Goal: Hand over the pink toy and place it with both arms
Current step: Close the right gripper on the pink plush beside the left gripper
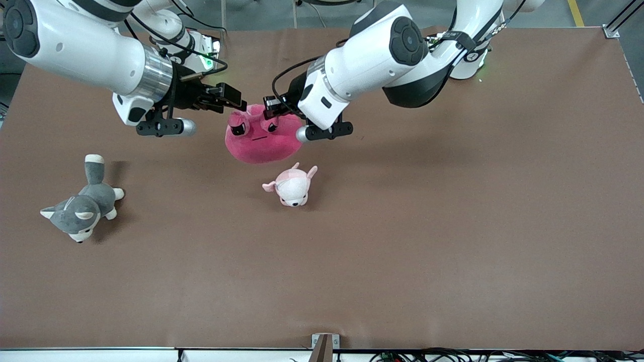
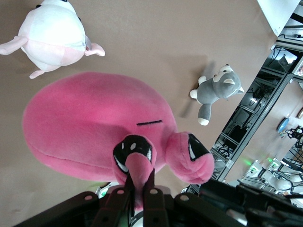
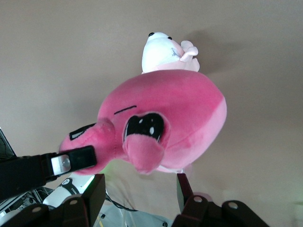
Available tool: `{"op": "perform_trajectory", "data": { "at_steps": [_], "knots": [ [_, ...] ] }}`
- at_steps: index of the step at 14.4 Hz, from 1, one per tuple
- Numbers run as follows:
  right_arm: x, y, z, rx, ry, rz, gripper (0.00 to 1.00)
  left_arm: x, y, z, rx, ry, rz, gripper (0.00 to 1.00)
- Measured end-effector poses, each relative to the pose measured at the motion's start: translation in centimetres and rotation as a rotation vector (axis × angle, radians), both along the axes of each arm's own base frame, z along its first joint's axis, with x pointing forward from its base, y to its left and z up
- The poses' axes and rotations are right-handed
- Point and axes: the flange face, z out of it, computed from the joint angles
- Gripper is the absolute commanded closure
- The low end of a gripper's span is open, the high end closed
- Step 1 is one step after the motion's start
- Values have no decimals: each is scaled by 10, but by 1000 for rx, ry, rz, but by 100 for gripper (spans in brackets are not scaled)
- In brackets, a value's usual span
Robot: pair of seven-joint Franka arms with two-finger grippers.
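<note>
Brown table is carrying two plush toys. Pink toy is hanging above it, mid-table, between both arms. Left gripper is pinching a nub on the toy's top, fingers clamped tight. Right gripper is hovering with fingers spread around another nub. Grey husky and pale puppy are lying nearer the camera.

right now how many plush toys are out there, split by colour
hot pink: 1, the pink toy, up off the table between the two arms
pale pink and white: 1, the puppy plush
grey and white: 1, the husky plush
total: 3
</note>
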Motion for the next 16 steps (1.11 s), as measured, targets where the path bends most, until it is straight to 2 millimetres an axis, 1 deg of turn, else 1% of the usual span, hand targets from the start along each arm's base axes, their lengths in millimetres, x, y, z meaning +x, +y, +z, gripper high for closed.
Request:
{"op": "perform_trajectory", "data": {
  "at_steps": [6,14,16],
  "knots": [
    [-1,1,-10,-44,-5,9,31,0,0,3,-5,-3,2,100],
    [7,1,-16,-42,-18,-10,32,0,0,3,-5,-3,1,100],
    [10,2,-21,-44,-16,-12,37,0,0,3,-5,-3,1,100]
  ]
}}
